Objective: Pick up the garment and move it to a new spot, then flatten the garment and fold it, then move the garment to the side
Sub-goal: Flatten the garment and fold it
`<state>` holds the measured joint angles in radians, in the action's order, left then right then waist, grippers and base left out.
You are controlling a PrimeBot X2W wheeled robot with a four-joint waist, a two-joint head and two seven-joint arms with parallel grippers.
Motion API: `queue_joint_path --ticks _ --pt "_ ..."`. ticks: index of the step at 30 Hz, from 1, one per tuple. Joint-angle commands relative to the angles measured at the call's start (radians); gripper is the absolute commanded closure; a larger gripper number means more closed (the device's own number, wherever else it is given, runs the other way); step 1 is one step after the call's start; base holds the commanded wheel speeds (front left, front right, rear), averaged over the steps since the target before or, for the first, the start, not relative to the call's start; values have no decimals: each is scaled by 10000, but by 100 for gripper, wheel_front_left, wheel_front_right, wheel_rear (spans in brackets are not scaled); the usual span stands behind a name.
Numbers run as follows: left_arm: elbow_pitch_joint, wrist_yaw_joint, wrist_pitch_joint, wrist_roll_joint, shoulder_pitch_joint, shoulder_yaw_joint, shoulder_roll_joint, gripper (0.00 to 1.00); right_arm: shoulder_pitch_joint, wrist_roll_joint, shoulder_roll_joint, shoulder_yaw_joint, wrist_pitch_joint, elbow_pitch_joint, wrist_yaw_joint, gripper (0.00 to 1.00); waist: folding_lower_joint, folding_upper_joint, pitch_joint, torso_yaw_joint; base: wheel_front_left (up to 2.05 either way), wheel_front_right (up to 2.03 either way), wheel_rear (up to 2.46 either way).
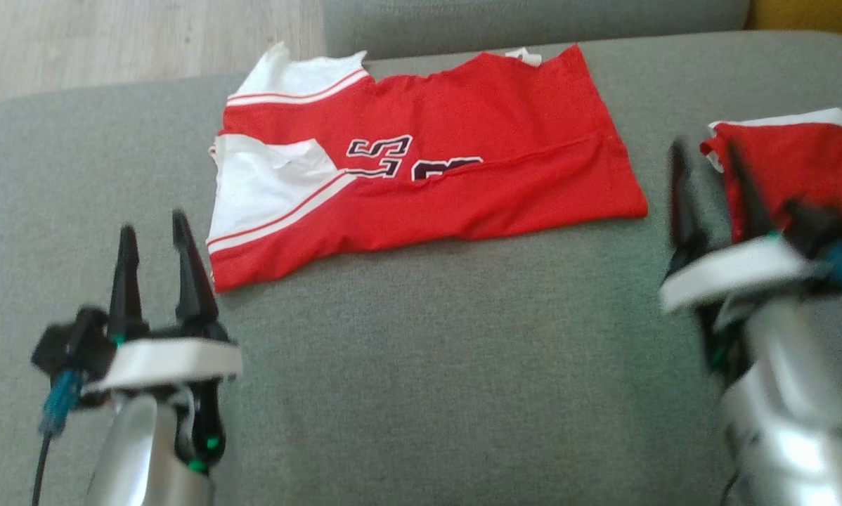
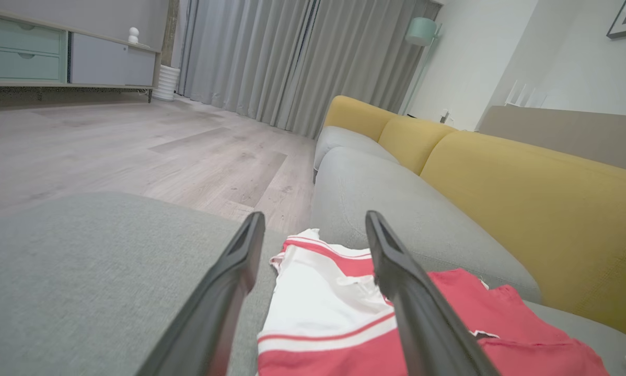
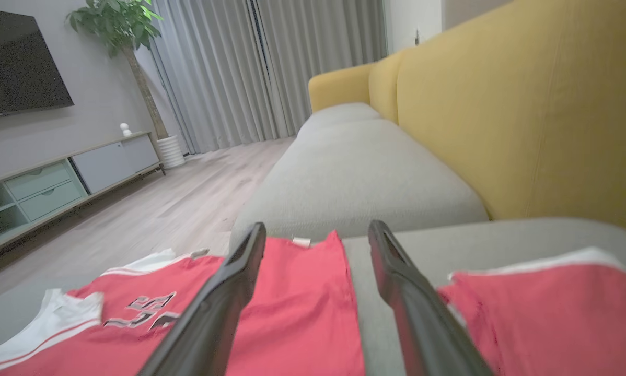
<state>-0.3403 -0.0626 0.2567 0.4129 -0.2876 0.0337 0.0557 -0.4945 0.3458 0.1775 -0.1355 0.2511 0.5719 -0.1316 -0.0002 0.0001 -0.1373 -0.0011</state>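
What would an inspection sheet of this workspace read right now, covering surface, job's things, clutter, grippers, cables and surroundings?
Surface: grey seat cushion, nothing spilled on it.
Job's things: red and white jersey lies flat, folded over so that its number is partly covered.
Clutter: second red garment lies to the jersey's right, apart from it.
Grippers: left gripper open, empty, near the jersey's white-striped end; right gripper open, empty, over the gap between the two garments.
Cables: dark cable hangs at the left wrist.
Surroundings: wood floor, grey curtains, yellow backrest, television, plant.
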Motion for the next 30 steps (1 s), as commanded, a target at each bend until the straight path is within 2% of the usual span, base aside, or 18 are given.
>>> queue_joint_path --ticks 1,6,13,16,18,22,30 --pt "435 -33 49 -29 -108 -466 110 0 402 -293 -440 17 104 -558 9 0 2 -1 156 -51 0 0 0" --pt "619 -43 50 -420 655 -627 -29 0 1767 -957 -1097 563 105 -1194 9 0 2 -1 401 -93 0 0 0" --pt "301 60 50 -538 560 -457 -51 0 2050 -1153 -1259 714 106 -1602 9 0 2 -1 273 -211 0 0 0" --pt "-410 203 50 -728 192 -334 -52 0 1899 -1107 -1267 644 106 -1762 9 0 2 -1 37 -293 0 0 0" --pt "-1369 390 44 -864 -387 -302 -43 0 1725 -1032 -1269 599 106 -1925 9 0 2 -1 -311 -405 0 0 0" --pt "-2815 691 -138 -1024 -1344 -359 265 0 1526 -985 -1270 497 106 -2076 9 0 2 -1 -760 -601 0 0 0" --pt "-5306 1084 -1143 -1269 -2536 -230 860 0 1326 -792 -1271 365 106 -2285 9 0 2 -1 -1251 -935 0 0 0"
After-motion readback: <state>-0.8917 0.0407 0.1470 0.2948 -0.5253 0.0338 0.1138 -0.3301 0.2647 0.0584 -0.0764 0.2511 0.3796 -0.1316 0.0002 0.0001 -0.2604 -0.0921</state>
